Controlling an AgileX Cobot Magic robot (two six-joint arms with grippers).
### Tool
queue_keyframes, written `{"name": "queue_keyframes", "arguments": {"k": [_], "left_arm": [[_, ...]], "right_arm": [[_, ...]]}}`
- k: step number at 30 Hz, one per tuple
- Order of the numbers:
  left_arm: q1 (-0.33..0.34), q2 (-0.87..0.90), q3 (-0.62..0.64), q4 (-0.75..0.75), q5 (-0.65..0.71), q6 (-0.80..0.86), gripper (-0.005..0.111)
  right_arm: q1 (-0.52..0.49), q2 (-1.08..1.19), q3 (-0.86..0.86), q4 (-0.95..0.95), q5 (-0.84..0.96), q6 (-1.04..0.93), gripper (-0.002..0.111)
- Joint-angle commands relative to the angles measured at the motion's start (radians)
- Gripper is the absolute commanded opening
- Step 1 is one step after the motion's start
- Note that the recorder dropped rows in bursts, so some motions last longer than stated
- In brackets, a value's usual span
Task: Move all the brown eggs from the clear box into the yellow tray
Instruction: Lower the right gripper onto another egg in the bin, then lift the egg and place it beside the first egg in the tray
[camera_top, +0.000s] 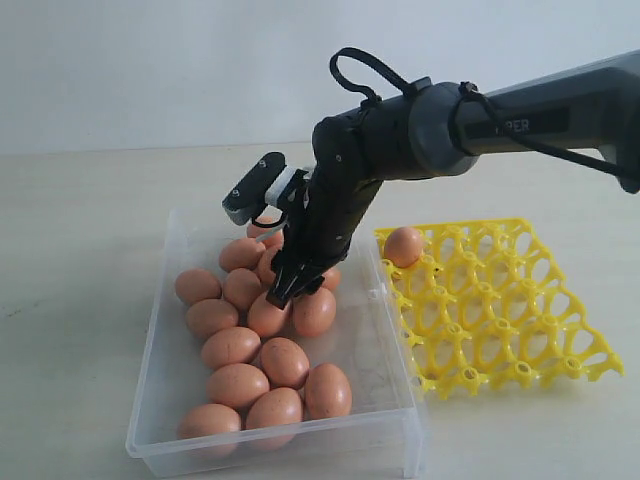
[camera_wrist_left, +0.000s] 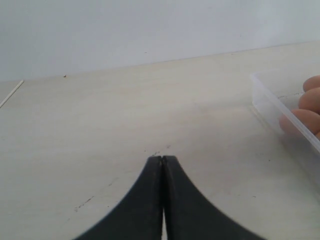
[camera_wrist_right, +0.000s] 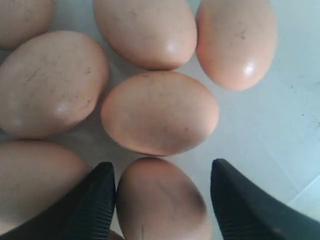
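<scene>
Several brown eggs lie in the clear box, and one brown egg sits in a back-left cup of the yellow tray. My right gripper reaches down into the middle of the box. In the right wrist view it stands open astride an egg; one finger touches that egg, the other stands apart. Further eggs crowd around it. My left gripper is shut and empty over the bare table, with the box's corner off to one side.
The tray lies right beside the box's right wall. The right arm comes in from the upper right, above the tray. The pale tabletop spreads around both.
</scene>
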Motion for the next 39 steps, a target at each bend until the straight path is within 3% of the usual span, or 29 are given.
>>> {"name": "queue_keyframes", "arguments": {"k": [1,5,10,11,28,33,39], "left_arm": [[-0.001,0.001,-0.004,0.001,-0.014,-0.006,0.000],[-0.001,0.001,-0.004,0.001,-0.014,-0.006,0.000],[-0.001,0.001,-0.004,0.001,-0.014,-0.006,0.000],[-0.001,0.001,-0.004,0.001,-0.014,-0.006,0.000],[-0.001,0.001,-0.004,0.001,-0.014,-0.006,0.000],[-0.001,0.001,-0.004,0.001,-0.014,-0.006,0.000],[-0.001,0.001,-0.004,0.001,-0.014,-0.006,0.000]], "right_arm": [[0.003,-0.002,-0.007,-0.009,-0.021,-0.015,0.055],[0.003,0.010,-0.007,-0.009,0.020,-0.008,0.046],[0.003,0.013,-0.007,-0.006,0.040,0.022,0.004],[0.003,0.007,-0.007,-0.002,0.040,0.024,0.000],[0.001,-0.263,0.013,0.003,-0.038,0.195,0.000],[-0.030,-0.409,0.196,0.024,-0.223,0.242,0.000],[-0.138,-0.589,0.490,0.028,-0.504,0.256,0.000]]}}
